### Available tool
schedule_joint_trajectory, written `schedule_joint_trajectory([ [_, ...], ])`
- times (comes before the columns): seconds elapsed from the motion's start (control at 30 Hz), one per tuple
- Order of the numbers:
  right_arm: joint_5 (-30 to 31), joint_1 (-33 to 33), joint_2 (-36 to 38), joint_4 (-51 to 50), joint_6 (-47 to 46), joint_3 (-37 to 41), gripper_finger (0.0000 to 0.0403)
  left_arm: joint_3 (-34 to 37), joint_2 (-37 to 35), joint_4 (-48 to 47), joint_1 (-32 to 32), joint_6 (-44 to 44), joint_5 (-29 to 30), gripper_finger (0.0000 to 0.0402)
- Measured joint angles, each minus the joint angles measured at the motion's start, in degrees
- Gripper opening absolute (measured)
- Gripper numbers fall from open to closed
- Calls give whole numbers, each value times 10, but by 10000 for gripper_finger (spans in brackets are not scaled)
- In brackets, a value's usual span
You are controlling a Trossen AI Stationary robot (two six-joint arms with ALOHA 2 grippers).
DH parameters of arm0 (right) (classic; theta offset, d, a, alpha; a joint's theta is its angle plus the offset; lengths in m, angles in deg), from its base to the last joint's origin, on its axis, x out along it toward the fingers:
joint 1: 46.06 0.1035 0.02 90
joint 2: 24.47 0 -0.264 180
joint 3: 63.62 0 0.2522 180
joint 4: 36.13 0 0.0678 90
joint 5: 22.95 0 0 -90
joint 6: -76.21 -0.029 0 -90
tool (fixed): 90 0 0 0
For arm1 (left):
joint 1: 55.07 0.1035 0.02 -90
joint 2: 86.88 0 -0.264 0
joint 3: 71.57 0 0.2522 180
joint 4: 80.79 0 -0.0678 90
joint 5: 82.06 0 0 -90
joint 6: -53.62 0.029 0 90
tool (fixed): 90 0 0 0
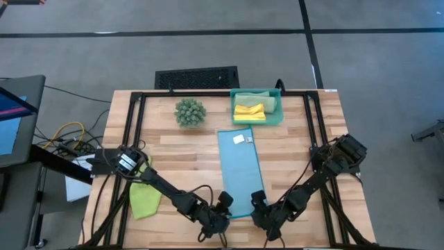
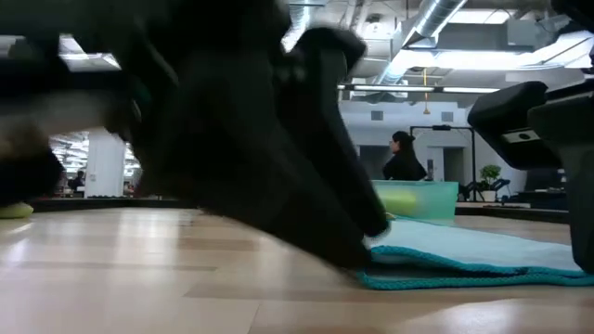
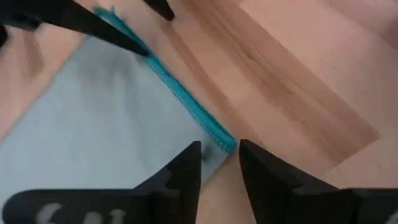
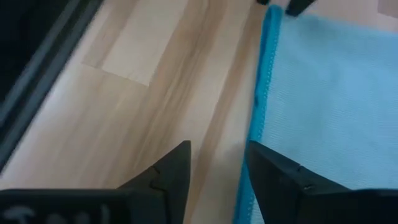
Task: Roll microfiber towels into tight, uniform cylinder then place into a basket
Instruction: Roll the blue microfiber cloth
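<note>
A light blue towel [image 1: 240, 170] lies flat along the table's middle, a white tag [image 1: 238, 139] on its far part. My left gripper [image 1: 223, 203] stands open at its near left corner [image 3: 224, 144], one finger over the cloth and one over bare wood. My right gripper [image 1: 258, 203] stands open at the near right corner, with the towel's stitched edge [image 4: 256, 124] running toward one finger. The teal basket [image 1: 279, 114] at the far side holds a yellow towel [image 1: 250, 111] and a green one [image 1: 263, 95]. A lime green towel [image 1: 143, 199] lies at the left. My left gripper slants down from the near left at the blue towel's near left corner [image 2: 371, 269]. A fingertip [image 2: 357, 252] reaches down to the cloth's edge, but I cannot tell whether it touches. My right gripper slants down at the near right corner; I cannot tell whether a finger [image 4: 270, 171] touches the cloth.
A spiky green plant ball [image 1: 190, 112] sits at the far left of the towel. A black slotted grille [image 1: 197, 76] lies beyond the table's far edge. Black frame rails [image 1: 135, 132] run along the table's sides. A person [image 2: 404, 158] stands in the room behind.
</note>
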Motion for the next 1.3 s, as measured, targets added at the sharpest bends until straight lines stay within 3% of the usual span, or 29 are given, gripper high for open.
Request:
schedule_joint_trajectory([
  [0.37,2,-8,1,-15,0,0,157,-2,14,13,18,37,-21,104],
  [0.6,22,-11,1,18,-24,0,153,-1,9,9,14,30,-21,51],
  [0.8,30,-8,1,84,12,0,178,-16,-2,-6,4,34,7,6],
  [1.03,61,-8,1,81,61,0,201,-17,-3,-15,1,-12,25,12],
  [1.3,82,-3,1,79,90,0,175,-17,-4,-12,1,-48,65,3],
])
